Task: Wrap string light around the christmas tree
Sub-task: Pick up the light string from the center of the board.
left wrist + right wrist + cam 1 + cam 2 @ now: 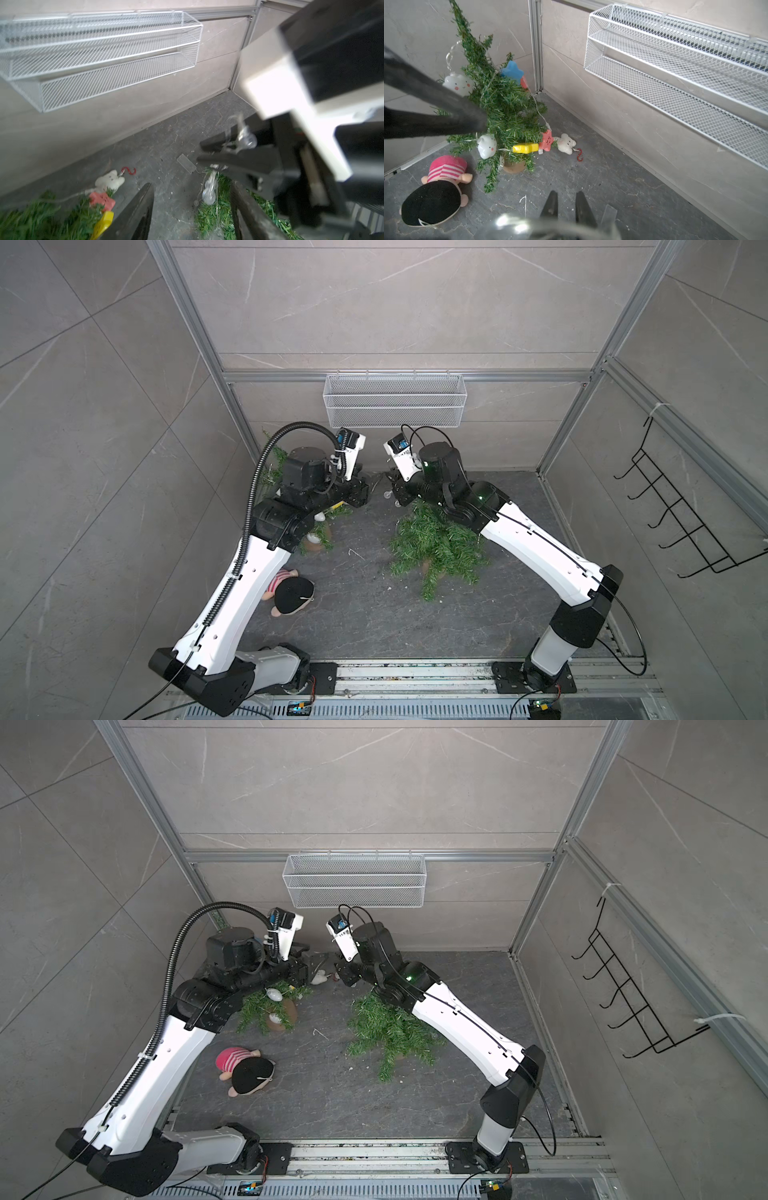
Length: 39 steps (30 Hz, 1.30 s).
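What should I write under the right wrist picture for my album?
Little Christmas tree draped with a cartoon string light, a plush doll lying on the floor nearby.

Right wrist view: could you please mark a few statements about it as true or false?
1. A blue star light hangs on the christmas tree. True.
2. The wire basket on the wall holds ornaments. False: it is empty.
3. The doll lies on the floor beside the tree. True.
4. The white plush with the red clip hangs high on a branch. False: it lies on the floor.
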Motion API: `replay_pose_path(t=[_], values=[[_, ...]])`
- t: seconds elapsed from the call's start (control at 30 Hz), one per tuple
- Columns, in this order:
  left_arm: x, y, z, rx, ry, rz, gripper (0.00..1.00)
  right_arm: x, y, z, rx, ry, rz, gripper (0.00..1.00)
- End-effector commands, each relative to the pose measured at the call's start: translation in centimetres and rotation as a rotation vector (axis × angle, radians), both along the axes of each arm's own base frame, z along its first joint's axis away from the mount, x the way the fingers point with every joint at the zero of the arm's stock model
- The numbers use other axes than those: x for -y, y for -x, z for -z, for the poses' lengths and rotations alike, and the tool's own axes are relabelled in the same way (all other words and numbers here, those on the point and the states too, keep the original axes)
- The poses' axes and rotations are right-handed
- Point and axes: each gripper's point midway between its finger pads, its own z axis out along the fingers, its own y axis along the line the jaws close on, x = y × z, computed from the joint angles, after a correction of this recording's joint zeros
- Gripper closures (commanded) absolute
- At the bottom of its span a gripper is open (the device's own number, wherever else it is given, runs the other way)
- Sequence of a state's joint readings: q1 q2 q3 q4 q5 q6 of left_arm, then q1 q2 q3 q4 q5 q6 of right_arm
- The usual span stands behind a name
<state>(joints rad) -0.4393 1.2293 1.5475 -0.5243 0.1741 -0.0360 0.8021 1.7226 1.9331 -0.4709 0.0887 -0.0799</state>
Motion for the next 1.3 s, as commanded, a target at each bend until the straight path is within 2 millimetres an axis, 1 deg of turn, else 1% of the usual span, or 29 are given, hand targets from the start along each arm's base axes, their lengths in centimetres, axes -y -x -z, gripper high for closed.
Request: replay_pose_path(t=[0.0,0.03,0.1,0.17,0.27,0.37,0.5,0.6,0.77,0.97,1.03,1.17,1.27], values=[[-1.6,0.1,-1.5,0.032,0.120,-0.058,0.33,-0.2,0.4,-2.9,0.005,-0.089,-0.045,1.00],[-1.3,0.3,-1.0,0.028,0.134,-0.039,0.33,-0.1,0.2,-3.2,0.001,-0.103,-0.048,1.00],[0.1,0.5,0.8,0.025,0.162,0.037,0.33,-0.1,0.0,-3.8,-0.006,-0.129,-0.057,1.00],[1.2,0.1,3.4,0.026,0.196,0.087,0.32,-0.1,-0.2,-4.1,-0.015,-0.149,-0.065,1.00],[2.6,-0.5,5.3,0.063,0.290,0.145,0.29,-0.3,-0.3,-4.3,-0.026,-0.166,-0.077,1.00],[3.6,-1.3,6.2,0.111,0.359,0.165,0.28,-0.6,-0.3,-4.2,-0.043,-0.171,-0.090,1.00],[5.6,-1.1,6.0,0.169,0.385,0.232,0.27,-0.8,-0.3,-4.0,-0.051,-0.170,-0.095,1.00],[6.2,-1.6,6.7,0.171,0.387,0.245,0.28,-0.9,-0.2,-4.1,-0.056,-0.174,-0.104,1.00],[7.1,-2.1,6.4,0.177,0.392,0.283,0.34,-1.1,0.1,-4.2,-0.069,-0.187,-0.122,1.00],[7.8,-2.6,6.5,0.175,0.387,0.313,0.46,-1.5,0.4,-4.0,-0.090,-0.204,-0.144,1.00],[8.0,-2.8,6.3,0.179,0.387,0.322,0.48,-1.5,0.4,-3.9,-0.096,-0.209,-0.148,1.00],[8.4,-2.6,5.6,0.196,0.401,0.351,0.49,-1.6,0.6,-3.8,-0.103,-0.211,-0.155,1.00],[8.7,-2.8,5.9,0.182,0.402,0.365,0.57,-1.5,0.6,-3.8,-0.104,-0.212,-0.156,1.00]])
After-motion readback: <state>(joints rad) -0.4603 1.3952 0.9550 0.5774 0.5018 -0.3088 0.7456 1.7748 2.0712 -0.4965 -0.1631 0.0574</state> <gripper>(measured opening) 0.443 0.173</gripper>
